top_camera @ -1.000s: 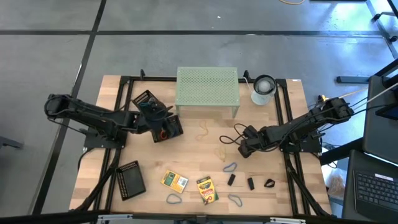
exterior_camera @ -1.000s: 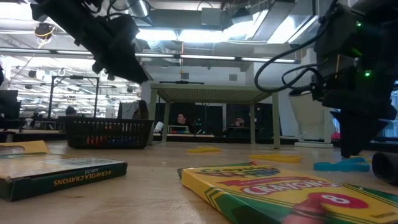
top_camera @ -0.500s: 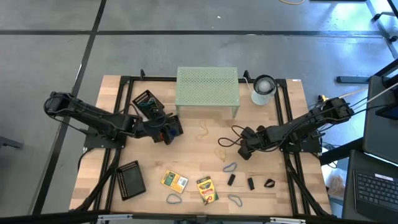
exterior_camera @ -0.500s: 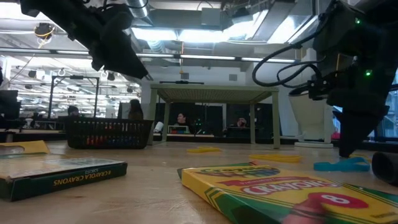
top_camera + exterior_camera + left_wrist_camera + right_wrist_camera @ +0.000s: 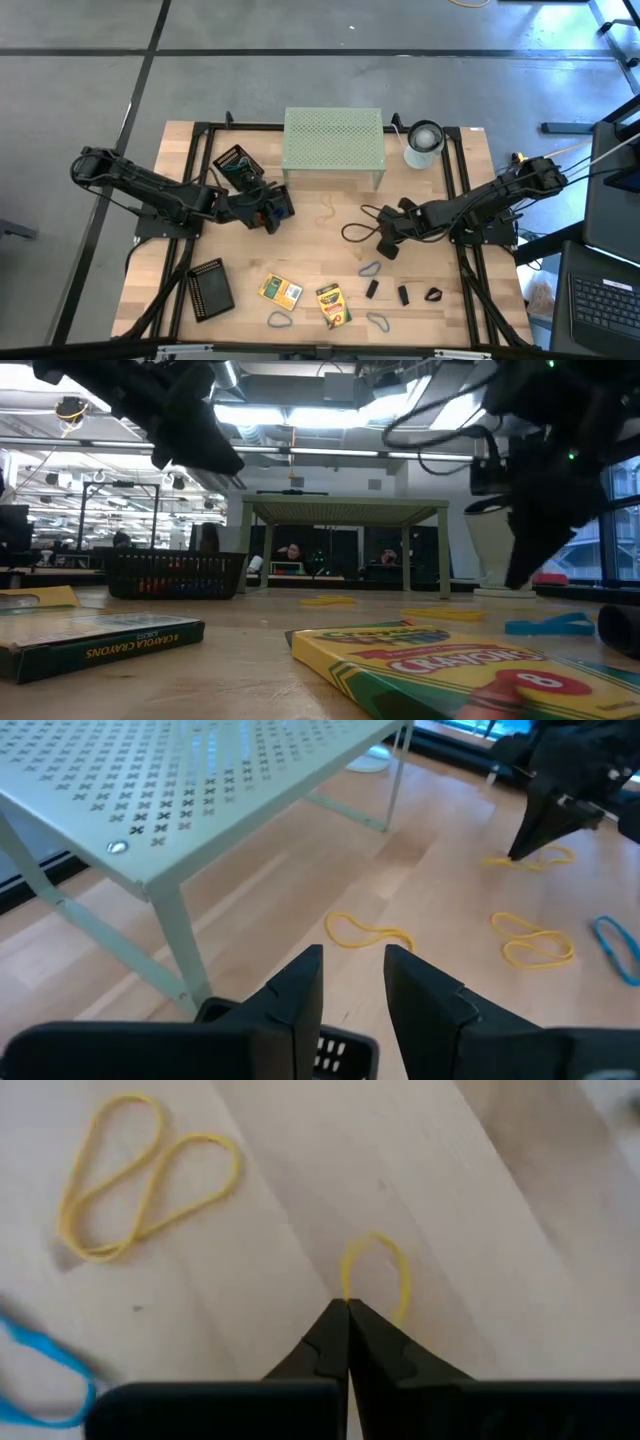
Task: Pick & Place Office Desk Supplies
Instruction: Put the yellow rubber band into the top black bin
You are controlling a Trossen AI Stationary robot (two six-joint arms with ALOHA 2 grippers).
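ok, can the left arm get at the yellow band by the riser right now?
Probably yes: left tool is open, facing the yellow band across bare table; riser leg stands aside, right tool works farther off.

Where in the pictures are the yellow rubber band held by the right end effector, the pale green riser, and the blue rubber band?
yellow rubber band (image 5: 378, 1275), right wrist view, on its loop above the fingertips.
pale green riser (image 5: 333, 138), high view, on its perforated top.
blue rubber band (image 5: 370, 268), high view, on the loop.
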